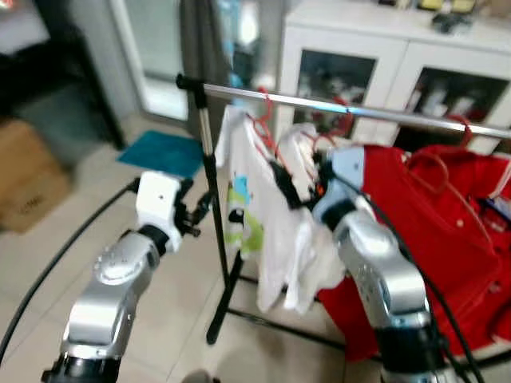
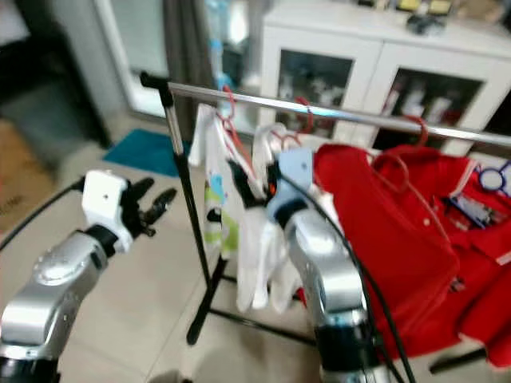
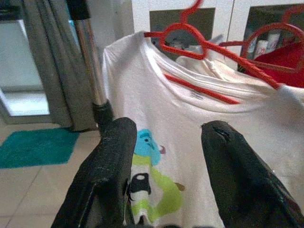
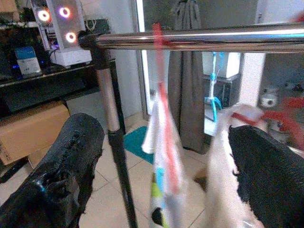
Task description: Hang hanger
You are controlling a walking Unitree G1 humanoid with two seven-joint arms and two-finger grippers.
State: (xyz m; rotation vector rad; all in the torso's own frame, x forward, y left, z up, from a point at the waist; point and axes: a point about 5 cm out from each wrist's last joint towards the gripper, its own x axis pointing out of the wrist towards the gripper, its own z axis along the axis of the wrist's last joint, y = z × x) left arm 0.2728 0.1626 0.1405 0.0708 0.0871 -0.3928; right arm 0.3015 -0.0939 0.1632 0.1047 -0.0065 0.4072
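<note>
Our right gripper has its jaws spread wide with nothing between them, reaching in among the white garments near the left end of the rail. Through its wrist camera we see the red hanger hooked over the rail, carrying the white printed T-shirt, with the rack's upright pole just beside it. Our left gripper is also spread and empty, held just left of the upright pole and apart from the shirt; its wrist camera looks at the shirt's cartoon print between the two black fingers. A second white garment hangs on another red hanger beside the first. Further right along the rail hang red shirts. Behind the rack stands a white cabinet with glass doors, and a teal mat lies on the tiled floor.
</note>
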